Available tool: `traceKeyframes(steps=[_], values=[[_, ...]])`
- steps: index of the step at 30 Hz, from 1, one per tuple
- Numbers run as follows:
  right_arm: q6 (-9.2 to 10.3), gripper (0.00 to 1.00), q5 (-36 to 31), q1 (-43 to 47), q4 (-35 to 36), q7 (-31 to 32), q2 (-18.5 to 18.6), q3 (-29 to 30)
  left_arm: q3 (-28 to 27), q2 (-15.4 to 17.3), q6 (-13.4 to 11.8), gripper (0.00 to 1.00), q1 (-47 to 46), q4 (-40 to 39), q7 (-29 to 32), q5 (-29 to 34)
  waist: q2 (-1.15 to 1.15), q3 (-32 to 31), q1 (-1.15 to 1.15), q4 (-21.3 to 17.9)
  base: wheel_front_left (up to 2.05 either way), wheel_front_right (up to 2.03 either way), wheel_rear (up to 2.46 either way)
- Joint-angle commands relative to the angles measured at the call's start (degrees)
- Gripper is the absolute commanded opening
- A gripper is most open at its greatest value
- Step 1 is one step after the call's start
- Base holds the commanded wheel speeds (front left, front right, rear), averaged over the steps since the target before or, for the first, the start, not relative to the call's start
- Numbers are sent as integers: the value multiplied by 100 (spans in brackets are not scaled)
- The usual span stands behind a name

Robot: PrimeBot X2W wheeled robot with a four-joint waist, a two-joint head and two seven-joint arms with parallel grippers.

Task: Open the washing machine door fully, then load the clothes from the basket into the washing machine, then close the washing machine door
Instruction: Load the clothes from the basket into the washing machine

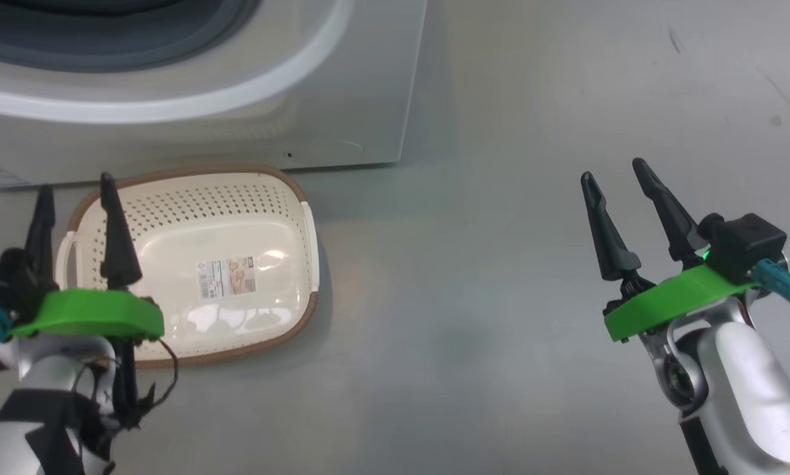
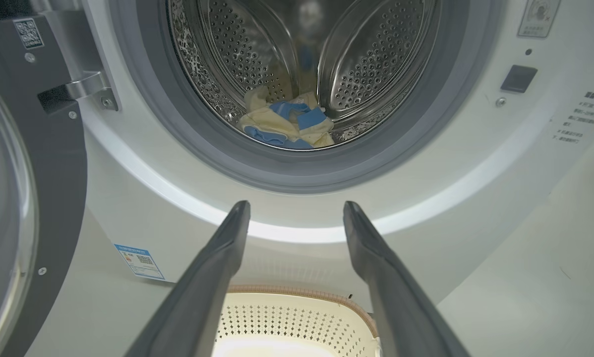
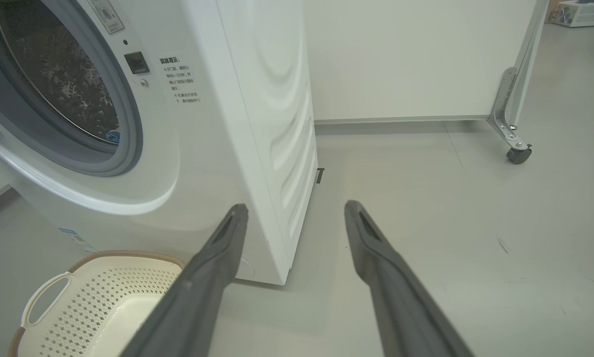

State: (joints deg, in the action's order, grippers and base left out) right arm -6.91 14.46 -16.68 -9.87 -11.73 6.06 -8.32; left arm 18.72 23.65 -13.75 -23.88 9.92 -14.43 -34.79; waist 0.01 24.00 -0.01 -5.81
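Item, floor (image 1: 500, 297): we note a smooth pale grey surface with a few dark scuffs (image 1: 675, 39).

Standing on it we list:
- a white front-loading washing machine (image 1: 204, 132);
- a cream perforated basket (image 1: 190, 170), upright, just before the machine's lower front;
- a white partition (image 3: 401, 59) resting on a black caster (image 3: 518, 154), beyond the machine.

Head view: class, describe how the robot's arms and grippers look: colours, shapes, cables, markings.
The left gripper and right gripper each have two long, tapering black fingers on a green plate. The forearms are silver-white. A teal connector sits by each wrist. The left arm carries black tape and a black wire; the right wrist bears a black box.
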Motion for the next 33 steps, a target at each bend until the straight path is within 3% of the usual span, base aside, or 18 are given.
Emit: traceKeyframes(steps=[1,19,33], values=[[-58,100,-73,99,201,28,83,-60,-261,143,-165,100,103,-259,-55,102,-1,-200,1,96,0,0,0],[-58,100,-197,979,602,515,42,162,-322,-430,-165,100,1540,-650,-56,707,-1,-1369,1,326,0,0,0],[-58,100,-256,1603,871,774,-94,265,-345,-494,-53,100,2093,-758,-56,834,-1,-2011,1,401,0,0,0]])
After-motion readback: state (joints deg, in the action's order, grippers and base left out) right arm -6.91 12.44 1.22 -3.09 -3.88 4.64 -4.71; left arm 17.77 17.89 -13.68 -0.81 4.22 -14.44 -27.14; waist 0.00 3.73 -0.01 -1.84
